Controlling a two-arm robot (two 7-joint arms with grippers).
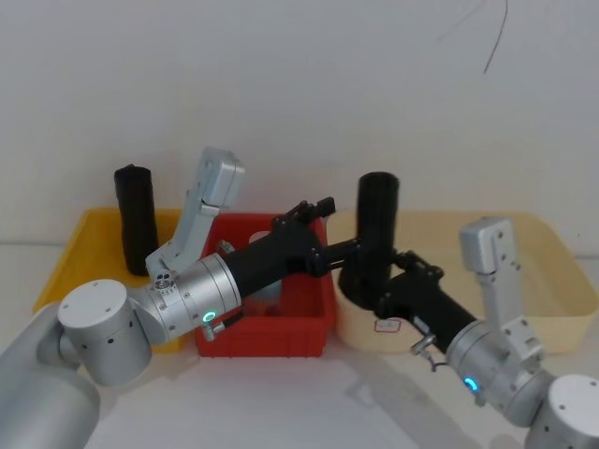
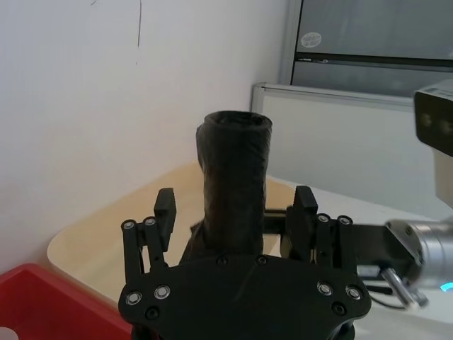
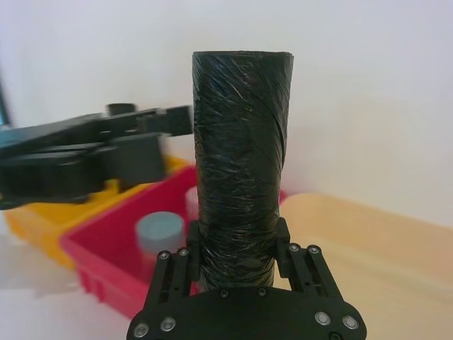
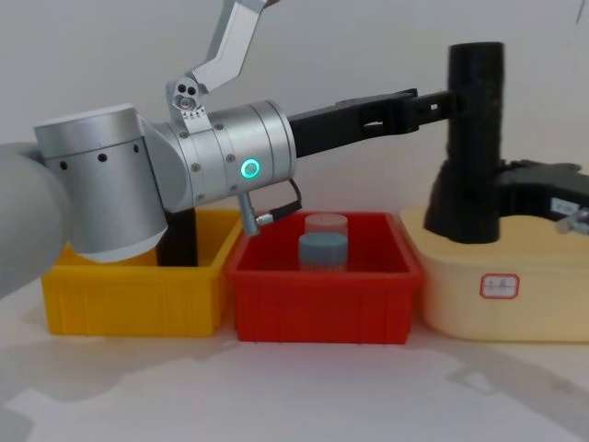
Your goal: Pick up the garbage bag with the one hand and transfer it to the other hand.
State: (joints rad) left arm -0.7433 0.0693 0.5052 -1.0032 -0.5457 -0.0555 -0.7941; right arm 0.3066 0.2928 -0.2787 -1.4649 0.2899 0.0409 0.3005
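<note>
The garbage bag (image 1: 376,224), a thick wrinkled black roll, stands upright above the near left corner of the cream tray. My right gripper (image 3: 237,234), the one with the white sticker, is shut on its lower end. My left gripper (image 2: 236,205) reaches in from the left at the roll's upper part (image 4: 476,92). It is open, with one finger on each side of the roll and a small gap at both. In the chest view the left fingers (image 4: 419,103) come level with the roll's top third.
A red bin (image 1: 314,327) sits under the left forearm and holds a grey cylinder (image 4: 323,249) and a pale one behind it. To its left, a yellow bin (image 1: 75,253) holds a second black roll (image 1: 136,220). The cream tray (image 1: 552,281) lies at the right.
</note>
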